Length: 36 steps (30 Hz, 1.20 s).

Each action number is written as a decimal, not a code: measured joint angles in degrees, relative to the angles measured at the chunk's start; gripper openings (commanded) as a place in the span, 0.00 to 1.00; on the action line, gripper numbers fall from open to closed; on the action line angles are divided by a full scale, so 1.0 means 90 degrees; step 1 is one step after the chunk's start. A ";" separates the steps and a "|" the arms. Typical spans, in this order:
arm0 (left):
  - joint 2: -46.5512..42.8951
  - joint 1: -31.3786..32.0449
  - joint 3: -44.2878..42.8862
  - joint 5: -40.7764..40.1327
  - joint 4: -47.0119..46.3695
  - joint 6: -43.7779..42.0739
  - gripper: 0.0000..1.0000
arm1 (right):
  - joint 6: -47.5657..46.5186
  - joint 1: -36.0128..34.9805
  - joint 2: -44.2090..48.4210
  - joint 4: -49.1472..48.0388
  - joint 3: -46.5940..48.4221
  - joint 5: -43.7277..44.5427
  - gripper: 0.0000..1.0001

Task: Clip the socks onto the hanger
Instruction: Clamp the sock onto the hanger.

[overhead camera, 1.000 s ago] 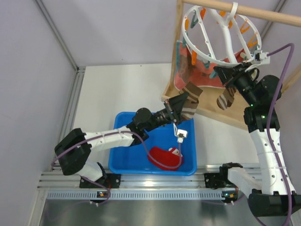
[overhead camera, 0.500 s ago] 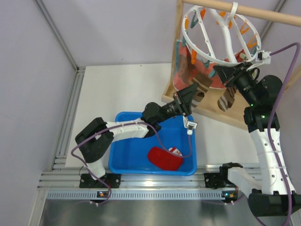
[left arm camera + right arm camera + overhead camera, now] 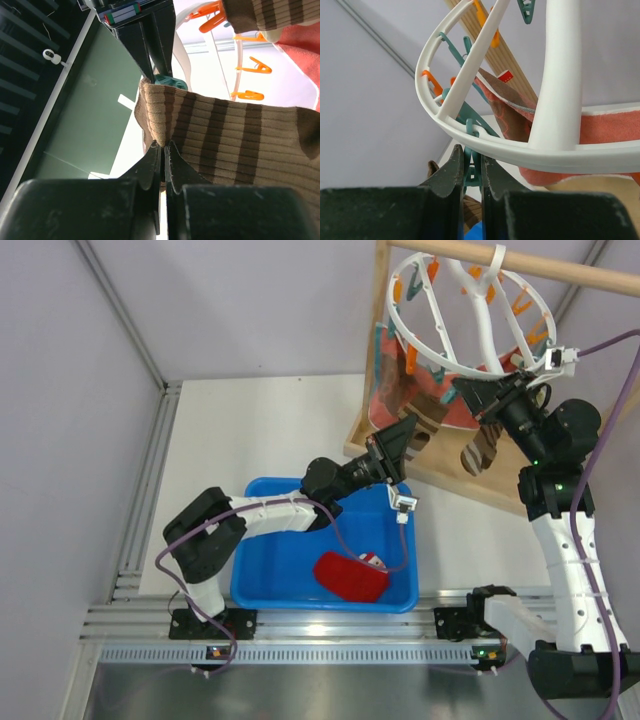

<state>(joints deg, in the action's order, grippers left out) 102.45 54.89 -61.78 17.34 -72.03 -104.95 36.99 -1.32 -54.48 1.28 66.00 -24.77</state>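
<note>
The left gripper (image 3: 163, 148), jaws pinched tight on a fold of a dark brown sock with tan stripes (image 3: 225, 135), holds it up at the rim of the large round white plastic hanger ring (image 3: 485, 139). The right gripper (image 3: 472, 159) is clamped on a teal plastic clothespin (image 3: 470, 172) just under that rim.

To do this step well, the right arm probably needs to squeeze the pin fully so that its mouth gapes. The left arm should then feed the sock's edge squarely in before either lets go. In the left wrist view the sock's top edge sits just beside the teal pin, not visibly bitten yet.

Room is tight. The wooden frame stand (image 3: 590, 276) runs close by, a salmon-pink cloth (image 3: 605, 125) and orange clothespins (image 3: 252, 65) crowd the rim, and the two grippers work almost nose to nose. A red sock (image 3: 350, 577) lies in the blue plastic bin (image 3: 262, 585) below.
</note>
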 measured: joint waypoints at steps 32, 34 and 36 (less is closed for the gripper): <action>0.0425 -0.0058 -0.0279 0.0114 0.0000 0.0177 0.00 | 0.0583 0.0041 -0.0085 -0.0095 0.0000 -0.0206 0.00; 0.0425 -0.0058 -0.0294 0.0121 0.0002 0.0180 0.00 | 0.0568 0.0041 -0.0085 -0.0095 -0.0002 -0.0209 0.00; 0.0427 -0.0058 -0.0308 0.0124 0.0002 0.0194 0.00 | 0.0561 0.0041 -0.0085 -0.0095 -0.0002 -0.0211 0.00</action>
<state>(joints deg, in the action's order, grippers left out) 106.30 54.37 -64.55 18.46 -72.01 -103.20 42.04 -0.95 -55.24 0.43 65.98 -26.68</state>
